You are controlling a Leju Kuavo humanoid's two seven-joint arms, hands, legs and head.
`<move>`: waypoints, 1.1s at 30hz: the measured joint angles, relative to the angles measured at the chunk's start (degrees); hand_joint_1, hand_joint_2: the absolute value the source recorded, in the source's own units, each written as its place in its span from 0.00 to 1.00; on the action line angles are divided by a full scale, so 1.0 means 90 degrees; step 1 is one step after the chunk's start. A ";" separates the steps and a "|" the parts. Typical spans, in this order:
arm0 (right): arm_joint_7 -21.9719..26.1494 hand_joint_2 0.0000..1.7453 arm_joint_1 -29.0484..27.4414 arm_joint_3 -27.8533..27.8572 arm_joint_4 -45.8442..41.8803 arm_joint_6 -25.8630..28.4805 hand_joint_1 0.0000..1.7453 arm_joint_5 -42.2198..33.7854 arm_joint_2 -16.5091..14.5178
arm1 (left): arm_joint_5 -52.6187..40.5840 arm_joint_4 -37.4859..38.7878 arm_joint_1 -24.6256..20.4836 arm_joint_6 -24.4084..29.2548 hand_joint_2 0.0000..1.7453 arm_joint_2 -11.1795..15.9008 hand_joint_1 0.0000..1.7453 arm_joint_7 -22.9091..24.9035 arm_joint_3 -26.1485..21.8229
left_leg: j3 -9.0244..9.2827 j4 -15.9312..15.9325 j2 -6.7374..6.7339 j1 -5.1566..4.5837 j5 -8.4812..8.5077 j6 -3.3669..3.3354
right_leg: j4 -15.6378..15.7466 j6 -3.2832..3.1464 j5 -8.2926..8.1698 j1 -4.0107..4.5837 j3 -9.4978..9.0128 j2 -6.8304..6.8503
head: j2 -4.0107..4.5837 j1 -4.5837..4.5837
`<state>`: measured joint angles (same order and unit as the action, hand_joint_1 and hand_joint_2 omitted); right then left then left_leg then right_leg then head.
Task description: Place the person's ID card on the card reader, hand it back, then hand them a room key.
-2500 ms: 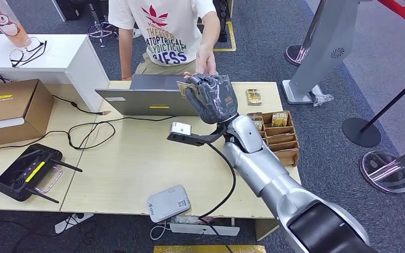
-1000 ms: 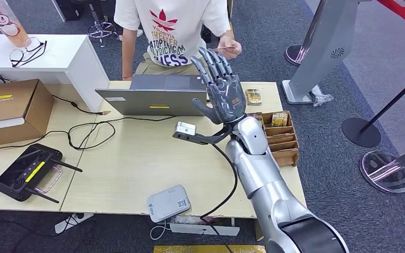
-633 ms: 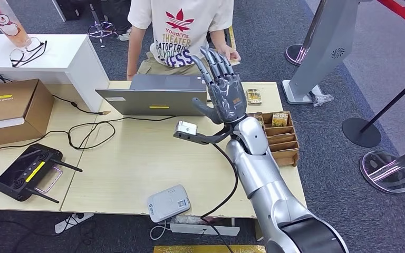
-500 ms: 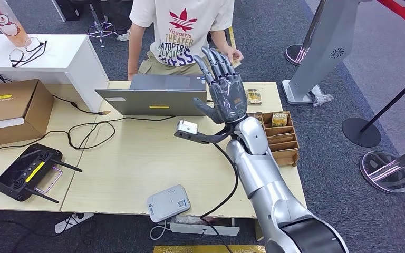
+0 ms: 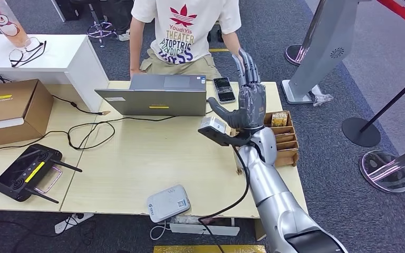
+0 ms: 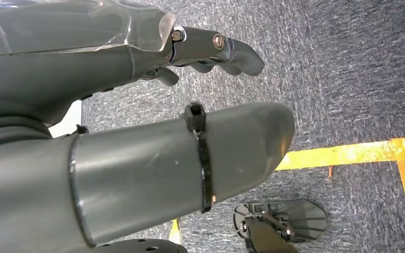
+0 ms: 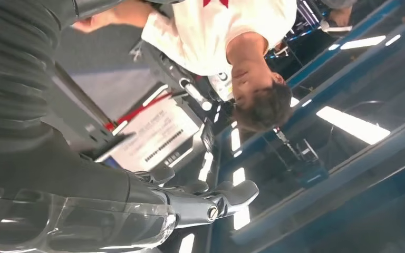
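Wooden desk (image 5: pixel 137 158) from head view, right robot hand (image 5: pixel 248 103) released, left robot hand (image 6: pixel 137 132) empty over carpet

Pale matt wooden table (image 5: pixel 137 158), glossy silver metal arm (image 5: pixel 269 179), brown cardboard box (image 5: pixel 10 108)

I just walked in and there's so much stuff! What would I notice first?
The robot's big grey right hand, raised open above the far right part of the table and holding nothing. Just beyond it a person in a white printed T-shirt sits behind an open laptop, with a dark phone lying beside it.
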<state>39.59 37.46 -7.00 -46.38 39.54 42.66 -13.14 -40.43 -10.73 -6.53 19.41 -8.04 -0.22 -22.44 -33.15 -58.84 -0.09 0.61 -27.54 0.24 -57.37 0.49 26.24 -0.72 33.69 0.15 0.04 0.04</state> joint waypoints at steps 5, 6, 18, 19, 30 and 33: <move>-0.0183 1.00 -0.0203 -0.0723 -0.0424 0.0000 0.00 -0.1384 0.0306 | 0.0053 0.0000 0.0000 -0.0001 0.00 0.0013 0.00 -0.0048 0.0001 | 0.0000 0.0000 0.0000 0.0001 0.0000 0.0000 | 0.0000 0.0000 0.0000 0.0001 0.0001 -0.0001 | 0.0000 0.0000; -0.0204 1.00 -0.0247 -0.0860 -0.0525 0.0000 0.00 -0.1611 0.0372 | 0.0069 0.0000 0.0000 0.0002 0.00 0.0016 0.00 -0.0052 0.0000 | 0.0000 0.0000 0.0000 0.0001 0.0000 0.0000 | 0.0000 0.0000 0.0000 0.0001 0.0001 -0.0001 | 0.0000 0.0000; -0.0260 1.00 -0.0962 -0.1598 -0.1723 -0.0002 0.00 -0.2880 0.0989 | 0.0281 0.0000 0.0027 0.0062 0.00 0.0056 0.00 -0.0140 -0.0009 | -0.0002 0.0000 0.0001 0.0000 -0.0001 0.0000 | 0.0000 0.0000 0.0000 0.0000 0.0000 0.0002 | 0.0000 0.0000; -0.0267 1.00 -0.0999 -0.1604 -0.1782 -0.0002 0.00 -0.2922 0.1006 | 0.0300 0.0000 0.0033 0.0064 0.00 0.0059 0.00 -0.0156 -0.0012 | -0.0002 0.0000 0.0002 0.0000 -0.0001 0.0000 | 0.0000 0.0000 0.0000 0.0000 0.0000 0.0002 | 0.0000 0.0000; -0.0443 1.00 -0.1423 -0.1608 -0.2394 -0.0029 0.00 -0.3313 0.1109 | 0.0501 0.0000 0.0135 0.0117 0.00 0.0072 0.00 -0.0261 -0.0129 | -0.0002 0.0001 0.0001 0.0001 -0.0001 0.0000 | 0.0000 0.0000 0.0001 0.0000 0.0000 0.0000 | 0.0000 0.0000; -0.0455 1.00 -0.1468 -0.1608 -0.2483 -0.0032 0.00 -0.3327 0.1118 | 0.0508 0.0000 0.0147 0.0121 0.00 0.0080 0.00 -0.0265 -0.0155 | -0.0002 0.0001 0.0002 0.0000 -0.0001 0.0000 | 0.0000 0.0000 0.0001 0.0000 0.0000 0.0001 | 0.0000 0.0000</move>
<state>35.50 24.24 -21.46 -68.72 39.25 12.72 -3.08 -35.86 -10.73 -5.20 20.50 -7.32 -2.60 -23.83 -33.17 -58.83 -0.07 0.62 -27.54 0.24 -57.37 0.49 26.25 -0.71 33.69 0.15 0.04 0.04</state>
